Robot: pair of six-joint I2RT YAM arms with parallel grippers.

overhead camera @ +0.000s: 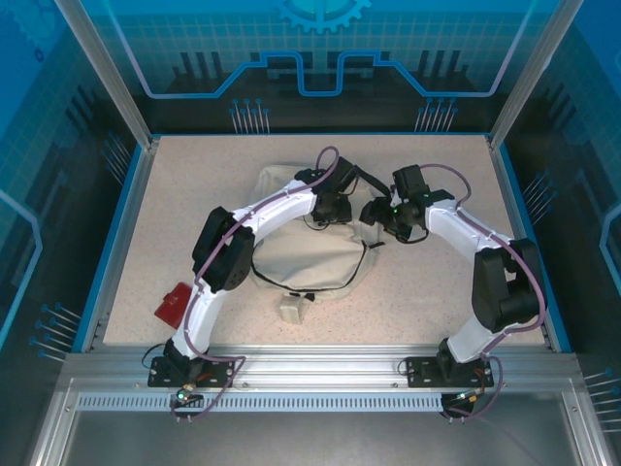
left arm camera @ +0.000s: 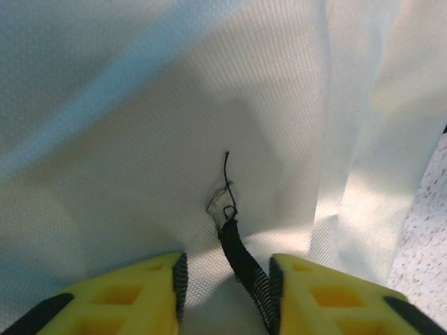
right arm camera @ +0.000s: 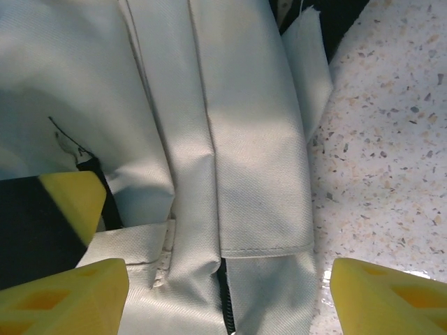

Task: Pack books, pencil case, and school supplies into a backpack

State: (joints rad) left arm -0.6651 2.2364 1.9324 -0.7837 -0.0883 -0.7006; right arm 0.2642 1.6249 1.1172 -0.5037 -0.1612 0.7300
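Note:
The cream-white backpack [overhead camera: 303, 260] lies flat mid-table, and both grippers are at its right side. My left gripper [overhead camera: 335, 208] hovers close over the fabric [left arm camera: 174, 139]. It is open, its yellow fingers [left arm camera: 140, 296] a little apart. A thin black frayed strap [left arm camera: 241, 259] runs up between them and rests against the right pad only. My right gripper [overhead camera: 385, 217] is wide open and straddles a folded seam of the backpack [right arm camera: 230, 139] with a black zip [right arm camera: 223, 303] below it. A left finger [right arm camera: 70, 199] shows at that view's left edge. The books are out of view.
A red flat thing [overhead camera: 173, 301] lies by the left arm near the table's front left. A small beige tag [overhead camera: 294, 310] sits just in front of the backpack. Speckled tabletop [right arm camera: 391, 139] lies to the right of the backpack; blue walls enclose the table.

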